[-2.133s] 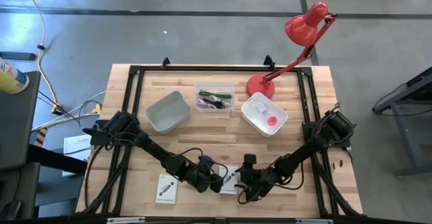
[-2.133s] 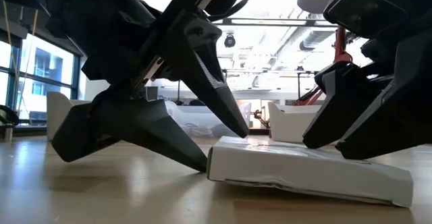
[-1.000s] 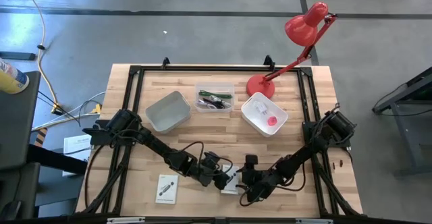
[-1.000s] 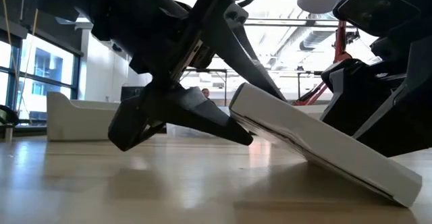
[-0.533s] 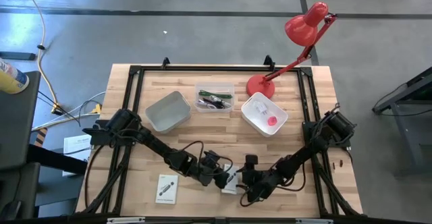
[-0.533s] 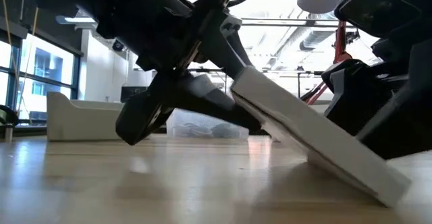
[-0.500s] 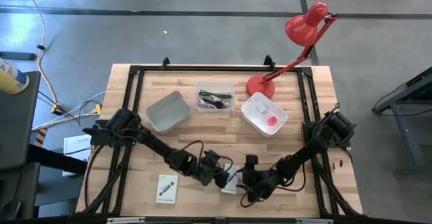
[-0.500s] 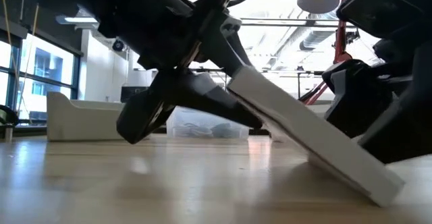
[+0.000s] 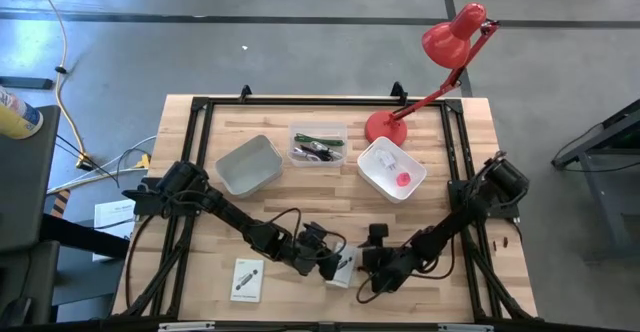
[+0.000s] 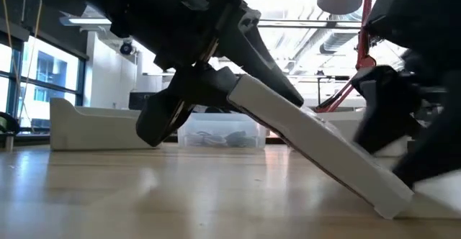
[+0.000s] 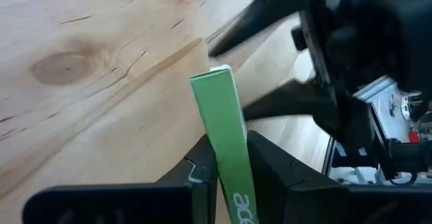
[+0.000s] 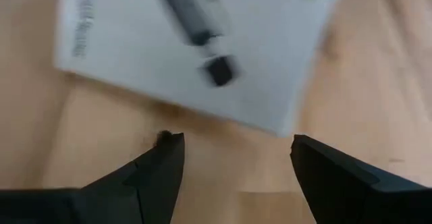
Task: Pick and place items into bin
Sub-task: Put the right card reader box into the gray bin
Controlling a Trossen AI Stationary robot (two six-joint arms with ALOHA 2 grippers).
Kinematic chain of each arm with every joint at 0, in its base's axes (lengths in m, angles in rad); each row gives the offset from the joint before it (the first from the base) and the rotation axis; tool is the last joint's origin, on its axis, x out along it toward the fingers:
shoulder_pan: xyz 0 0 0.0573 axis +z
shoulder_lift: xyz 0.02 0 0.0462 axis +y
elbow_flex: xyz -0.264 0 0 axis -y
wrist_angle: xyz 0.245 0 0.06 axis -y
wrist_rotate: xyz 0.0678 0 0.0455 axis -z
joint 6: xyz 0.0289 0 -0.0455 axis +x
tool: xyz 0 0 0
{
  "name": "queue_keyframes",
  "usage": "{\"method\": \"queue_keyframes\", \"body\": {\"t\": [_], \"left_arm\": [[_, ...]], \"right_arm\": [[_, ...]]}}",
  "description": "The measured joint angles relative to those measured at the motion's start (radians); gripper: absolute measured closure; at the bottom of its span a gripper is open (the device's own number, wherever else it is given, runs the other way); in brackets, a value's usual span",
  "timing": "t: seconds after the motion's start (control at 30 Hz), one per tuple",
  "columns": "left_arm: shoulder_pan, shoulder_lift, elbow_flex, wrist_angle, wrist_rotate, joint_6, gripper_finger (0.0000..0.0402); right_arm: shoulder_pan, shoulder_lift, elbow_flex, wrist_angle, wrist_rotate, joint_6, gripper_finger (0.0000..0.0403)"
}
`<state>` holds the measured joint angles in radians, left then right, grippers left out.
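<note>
A flat white card [image 9: 345,266] with dark print stands tilted near the table's front middle, with my left gripper [image 9: 332,262] shut on its raised end. In the left wrist view the card's green edge [image 11: 226,150] shows between the fingers. Just right of the card, my right gripper [image 9: 364,274] stands open and touches nothing. Its wrist view looks down on the card's printed face [image 12: 196,48] beyond the fingertips. A second white card [image 9: 246,279] lies flat on the table at the front left. My left gripper pinches the card's raised end [image 10: 248,95] between its two fingers [image 11: 199,173], one on each flat face, with the green edge [image 11: 223,123] sticking out past them. The fingers come from the table's left, slanting down. The card is tilted, its lower end [image 10: 389,203] on the table.
Three bins stand in a row at the back: a grey-white one [image 9: 248,164], a clear one [image 9: 318,142] with a green pen and cables, and a white one [image 9: 392,168] with a pink piece. A red desk lamp [image 9: 440,62] stands at the back right.
My left gripper has shut on the card's raised end and lifted it a little. The card now tilts more steeply, its lower end still on the table. My right gripper has risen a little.
</note>
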<state>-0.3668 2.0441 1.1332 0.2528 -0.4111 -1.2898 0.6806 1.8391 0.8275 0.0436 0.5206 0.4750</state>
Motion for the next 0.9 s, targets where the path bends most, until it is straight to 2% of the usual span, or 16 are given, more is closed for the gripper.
{"method": "queue_keyframes", "body": {"t": [0.23, 0.4, 0.6, 0.7, 0.9], "left_arm": [[0.0, 0.003, -0.002, 0.099, -0.02, 0.085, 0.0383], [0.001, -0.002, -0.003, 0.106, -0.036, 0.099, 0.0381], [0.001, -0.033, -0.005, 0.098, -0.058, 0.144, 0.0385], [0.001, -0.068, -0.005, 0.052, -0.093, 0.175, 0.0386], [0.001, -0.182, -0.004, -0.103, -0.208, 0.229, 0.0383]], "right_arm": [[0.002, -0.125, 0.004, -0.147, 0.039, 0.043, 0.0144], [0.001, -0.206, 0.005, -0.259, 0.052, 0.081, 0.0144], [0.039, -0.296, 0.006, -0.444, -0.073, 0.108, 0.0144], [0.074, -0.324, 0.006, -0.538, -0.109, 0.16, 0.0144], [0.147, -0.33, 0.007, -0.613, -0.083, 0.282, 0.0144]]}}
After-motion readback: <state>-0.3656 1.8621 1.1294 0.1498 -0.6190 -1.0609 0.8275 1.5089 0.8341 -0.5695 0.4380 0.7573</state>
